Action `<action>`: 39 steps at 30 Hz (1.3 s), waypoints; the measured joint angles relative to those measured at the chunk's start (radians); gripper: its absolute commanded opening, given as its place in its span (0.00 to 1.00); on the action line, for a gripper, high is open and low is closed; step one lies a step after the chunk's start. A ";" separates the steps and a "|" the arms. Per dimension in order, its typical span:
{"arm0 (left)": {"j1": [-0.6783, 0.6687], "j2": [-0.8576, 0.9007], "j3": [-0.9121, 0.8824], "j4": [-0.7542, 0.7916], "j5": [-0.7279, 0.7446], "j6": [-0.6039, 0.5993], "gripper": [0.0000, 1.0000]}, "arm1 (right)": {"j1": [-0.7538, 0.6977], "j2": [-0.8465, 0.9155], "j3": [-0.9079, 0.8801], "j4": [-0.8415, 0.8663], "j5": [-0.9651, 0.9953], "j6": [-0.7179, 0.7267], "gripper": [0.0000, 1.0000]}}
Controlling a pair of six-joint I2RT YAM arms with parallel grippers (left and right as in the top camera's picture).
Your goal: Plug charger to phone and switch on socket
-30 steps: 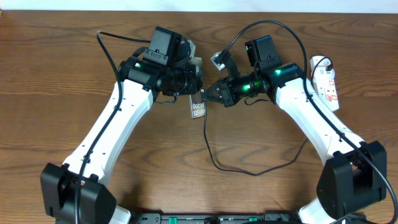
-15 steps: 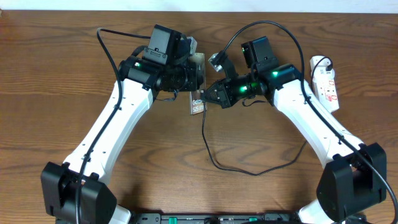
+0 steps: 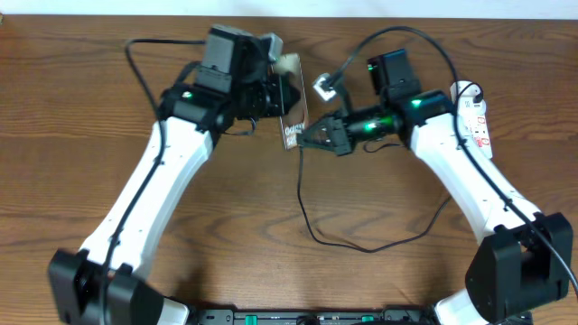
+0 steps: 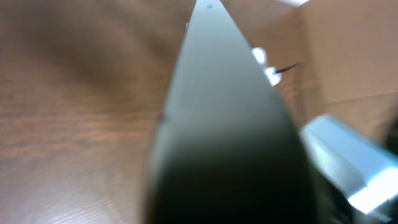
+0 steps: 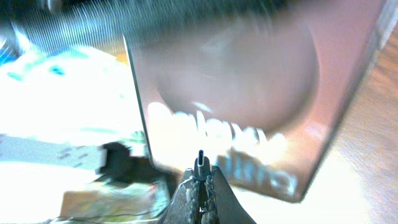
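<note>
The phone (image 3: 291, 125) is a bronze-brown slab with white "Galaxy" lettering, held on edge above the table by my left gripper (image 3: 282, 90), which is shut on it. In the left wrist view the phone (image 4: 230, 124) fills the middle of the frame as a dark blurred wedge. My right gripper (image 3: 316, 137) is shut on the charger plug tip (image 5: 200, 163), which points at the phone's face (image 5: 249, 93) just short of it. The thin black charger cable (image 3: 312, 230) loops down over the table. The white socket strip (image 3: 476, 119) lies at the far right.
The wooden table (image 3: 81, 135) spreads around both arms. A white cord end (image 3: 465, 90) sits at the socket's top. A small grey camera sits on the right gripper near the phone.
My left gripper has lifted the phone and moved it up. My right gripper with the plug has moved only a little, staying beside the phone's lower edge.
</note>
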 measured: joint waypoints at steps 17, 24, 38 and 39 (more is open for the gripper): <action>0.183 -0.100 0.000 0.374 0.559 -0.119 0.07 | -0.055 0.000 0.000 -0.157 -0.383 -0.489 0.01; 0.181 -0.098 0.000 0.381 0.701 -0.099 0.07 | -0.036 0.000 0.000 -0.052 -0.396 -0.451 0.01; 0.159 -0.018 0.000 0.370 0.767 0.027 0.07 | 0.020 0.000 0.000 0.021 -0.399 -0.346 0.01; 0.159 -0.016 0.000 0.370 0.772 0.031 0.07 | 0.020 0.000 0.000 0.021 -0.397 -0.346 0.01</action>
